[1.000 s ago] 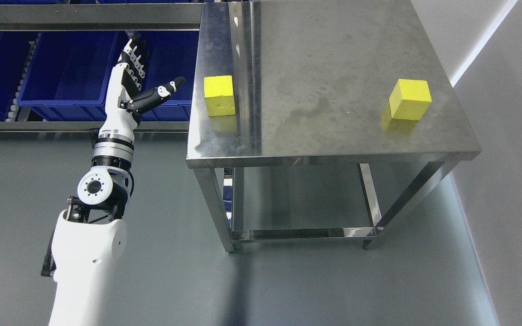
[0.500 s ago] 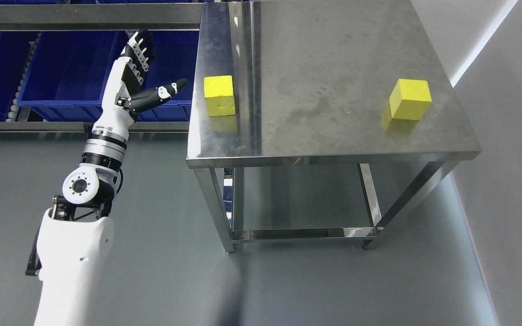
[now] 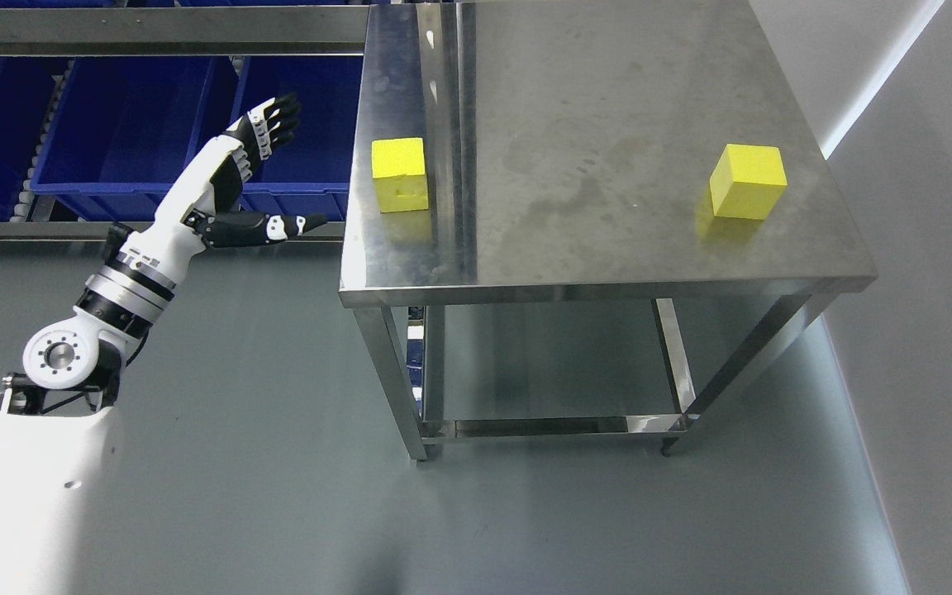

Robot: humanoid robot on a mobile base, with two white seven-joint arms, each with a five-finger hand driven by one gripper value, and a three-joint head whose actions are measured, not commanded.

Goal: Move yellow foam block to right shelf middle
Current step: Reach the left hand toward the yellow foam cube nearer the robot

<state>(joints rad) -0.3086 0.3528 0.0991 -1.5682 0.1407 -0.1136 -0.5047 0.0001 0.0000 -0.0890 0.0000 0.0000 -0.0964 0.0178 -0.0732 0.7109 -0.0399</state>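
Two yellow foam blocks stand on a steel table (image 3: pixel 608 107). One block (image 3: pixel 400 173) is near the table's left edge. The other block (image 3: pixel 747 181) is near its right edge. My left hand (image 3: pixel 265 169) is raised to the left of the table, beside the left block and apart from it. Its fingers are spread, the thumb (image 3: pixel 294 224) points toward the table, and it holds nothing. My right arm does not show.
Blue bins (image 3: pixel 121 124) sit on a steel rack (image 3: pixel 145 29) behind my left hand. The table has a lower frame (image 3: pixel 559 426) and thin legs. Grey floor lies to the left and in front. A pale wall (image 3: pixel 939 207) runs along the right.
My left arm has swung to the left. The hand has tilted toward the table. Both blocks have stayed in place.
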